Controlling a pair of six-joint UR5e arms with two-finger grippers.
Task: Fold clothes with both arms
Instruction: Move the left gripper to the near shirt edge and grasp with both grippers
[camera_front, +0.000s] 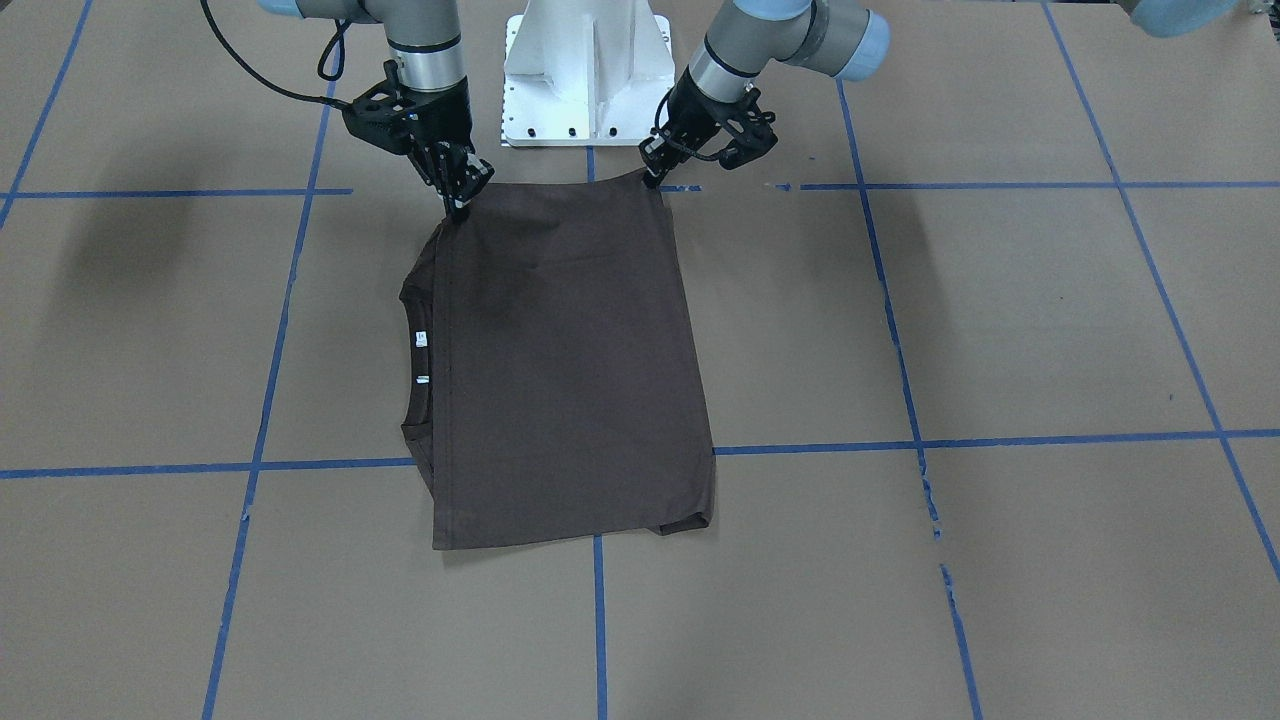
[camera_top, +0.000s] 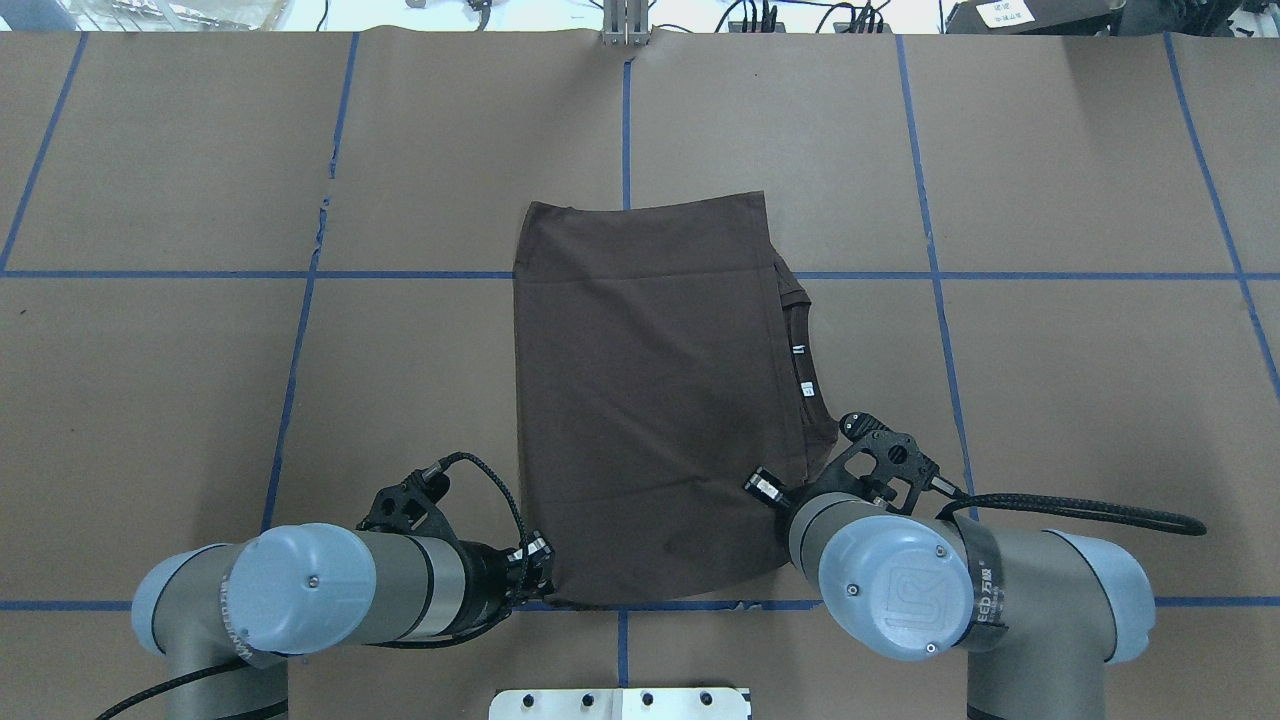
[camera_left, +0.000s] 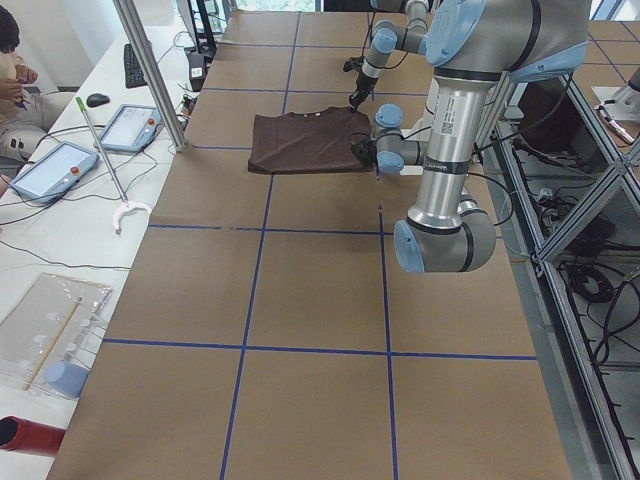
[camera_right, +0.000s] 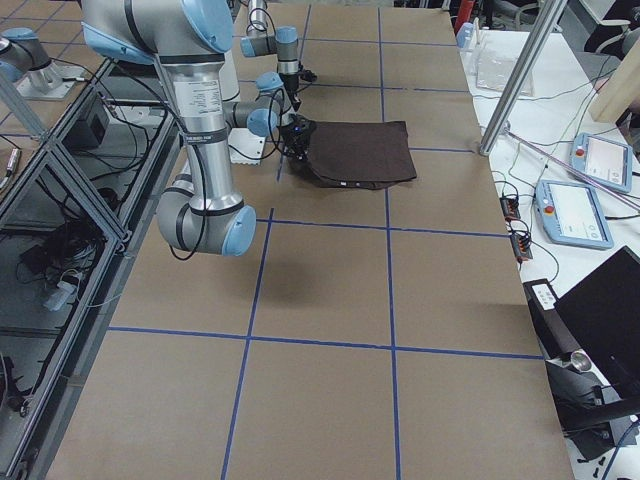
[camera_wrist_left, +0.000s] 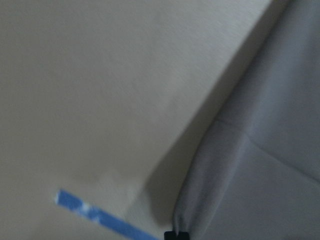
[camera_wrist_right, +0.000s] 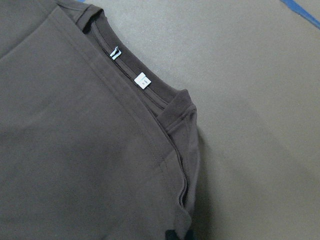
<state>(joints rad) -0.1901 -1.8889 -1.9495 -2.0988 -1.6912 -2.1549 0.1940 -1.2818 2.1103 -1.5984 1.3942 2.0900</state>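
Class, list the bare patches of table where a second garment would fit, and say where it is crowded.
Bare table lies wide on both sides of the T-shirt and in the row beyond its far edge. Crowded: the strip by the white base, where the left pincer and right pincer pinch its near corners.

There are one T-shirt (camera_front: 570, 360), two neck labels (camera_front: 421, 338) (camera_front: 423, 379), two robot arms (camera_front: 425, 40) (camera_front: 790, 35), two grippers (camera_front: 458, 205) (camera_front: 652, 178) and one pedestal base (camera_front: 585, 70).
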